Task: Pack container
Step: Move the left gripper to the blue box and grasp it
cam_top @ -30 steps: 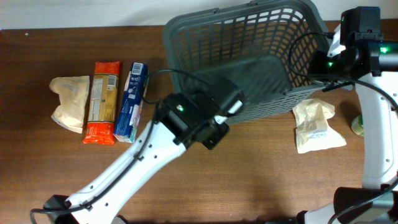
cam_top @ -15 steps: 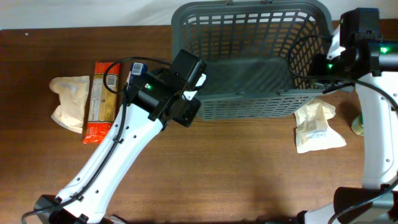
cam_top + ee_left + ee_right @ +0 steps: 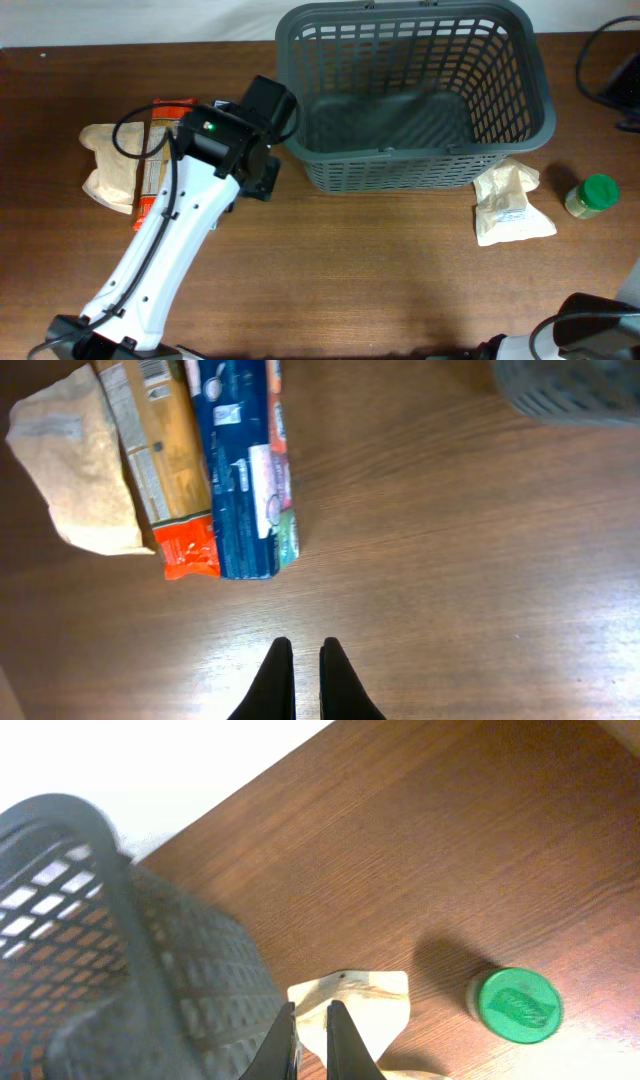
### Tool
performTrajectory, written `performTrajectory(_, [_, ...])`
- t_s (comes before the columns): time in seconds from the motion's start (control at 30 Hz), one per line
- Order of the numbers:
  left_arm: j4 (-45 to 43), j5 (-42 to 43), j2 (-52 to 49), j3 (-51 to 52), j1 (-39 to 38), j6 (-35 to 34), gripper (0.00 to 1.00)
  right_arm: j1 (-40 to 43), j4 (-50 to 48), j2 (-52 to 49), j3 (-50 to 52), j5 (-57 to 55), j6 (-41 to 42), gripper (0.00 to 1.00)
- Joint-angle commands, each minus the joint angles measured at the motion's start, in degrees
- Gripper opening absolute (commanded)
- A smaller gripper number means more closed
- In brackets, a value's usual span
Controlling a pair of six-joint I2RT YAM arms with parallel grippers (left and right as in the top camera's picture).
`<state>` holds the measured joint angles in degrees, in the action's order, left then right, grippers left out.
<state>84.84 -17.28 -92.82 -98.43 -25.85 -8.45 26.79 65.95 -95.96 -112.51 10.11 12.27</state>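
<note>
Touching the orange packet (image 3: pixel 160 460), the blue packet (image 3: pixel 242 465) shows illegible print.

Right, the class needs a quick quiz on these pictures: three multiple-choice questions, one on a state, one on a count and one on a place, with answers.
1. The basket is: A tipped over; B upright and empty; C full of packets.
2. How many packets lie in a row in the left wrist view? A two; B three; C five.
3. The green-lidded jar stands: A in the basket; B among the row; C on the table beside a lone beige packet.
Answers: B, its bare floor shows from overhead; B, they are the beige bag, orange packet and blue packet; C, both sit right of the basket.
</note>
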Motion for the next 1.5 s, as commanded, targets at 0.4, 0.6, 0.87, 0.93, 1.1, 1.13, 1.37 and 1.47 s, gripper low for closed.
performTrajectory(0.4, [-0.33,1.07,0.04,-0.72,14.38,-2.71,0.02,-7.32,-2.49,-10.54,-1.05,6.19,3.21,0.04])
performTrajectory(0.6, [-0.33,2.08,0.04,-0.72,20.59,-2.69,0.02,-15.52,-3.74,-10.6,-1.05,5.75,3.04,0.04])
performTrajectory(0.87, [-0.17,2.05,0.04,-0.72,26.43,-2.67,0.02,-20.57,-4.26,-10.6,-1.07,5.68,3.23,0.04])
performTrajectory(0.93, [-0.15,2.05,0.04,-0.72,27.41,-2.69,0.02,-19.96,-4.28,-10.38,-1.09,3.1,3.28,0.04])
performTrajectory(1.1, [-1.33,3.52,0.02,-0.72,27.89,-1.88,0.09,-14.32,-3.34,-6.38,-1.09,3.23,3.26,0.04])
performTrajectory(1.13, [-2.32,4.57,0.02,-0.72,27.89,-0.13,0.13,-13.2,-3.08,-4.98,-1.09,3.23,3.26,0.04])
performTrajectory(1.37, [-8.87,5.42,-0.7,-0.72,27.89,6.95,0.41,0.15,1.46,9.33,-1.09,3.15,3.26,0.04])
performTrajectory(1.47, [-9.22,11.8,-3.32,-0.72,28.0,12.76,0.41,8.92,4.24,13.07,-1.09,1.79,3.23,0.12])
